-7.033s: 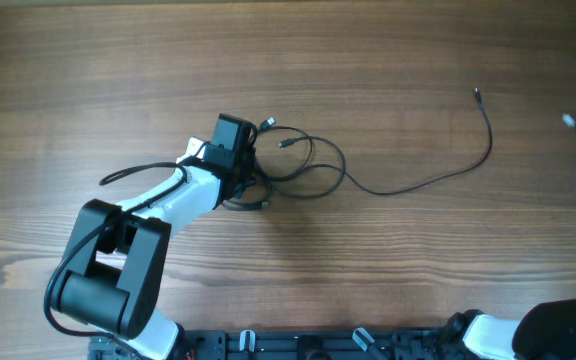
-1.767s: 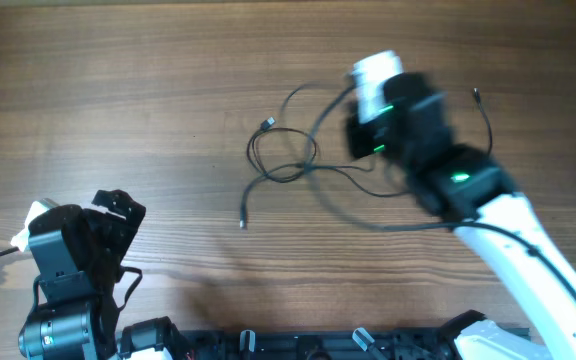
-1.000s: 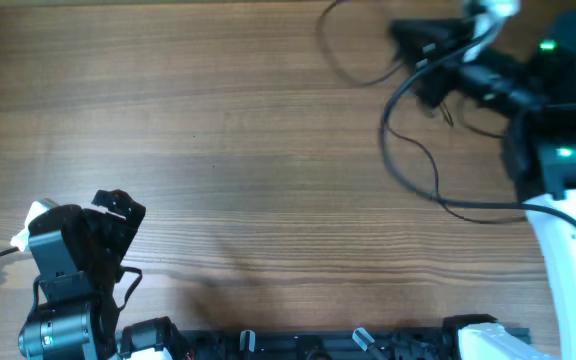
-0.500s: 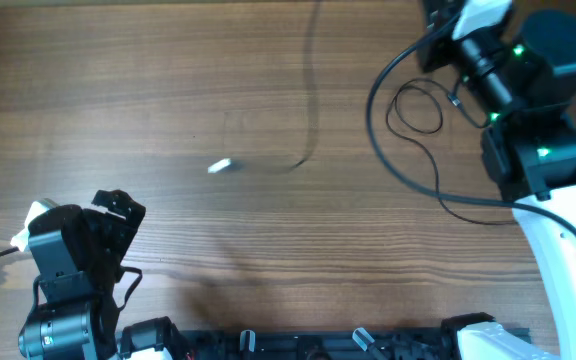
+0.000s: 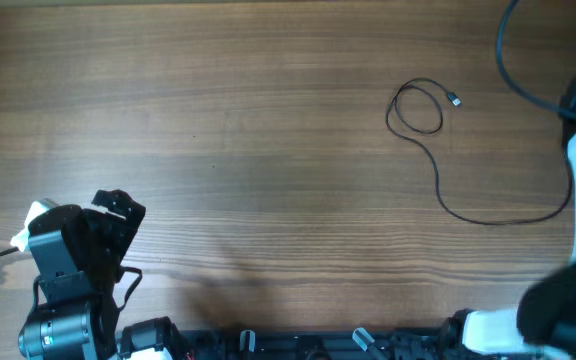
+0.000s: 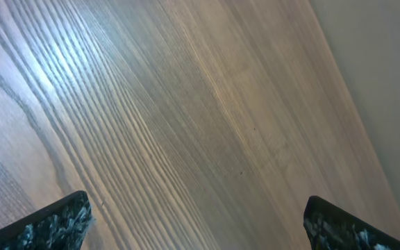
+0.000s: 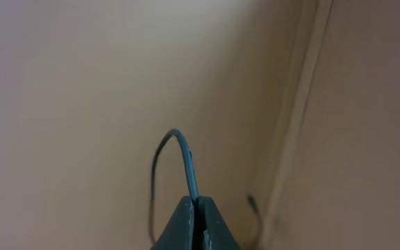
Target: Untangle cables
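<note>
Right hand (image 7: 195,208) clamped shut on thin cable (image 7: 186,156) arching just above its tips; left hand (image 6: 200,226) spread wide, empty.

Overhead I see the table (image 5: 268,120) evenly and softly lit, with only a faint smudge of shadow by its near edge. On my left wrist feed a pale glare streaks the table's grain. My right wrist feed is dim and hazy; only the cable (image 7: 188,163) looks sharp.

1 thin black cable (image 5: 498,222) lies loose, curled near its plug tip (image 5: 455,100); a 2nd cable (image 7: 189,163) arches upward.
</note>
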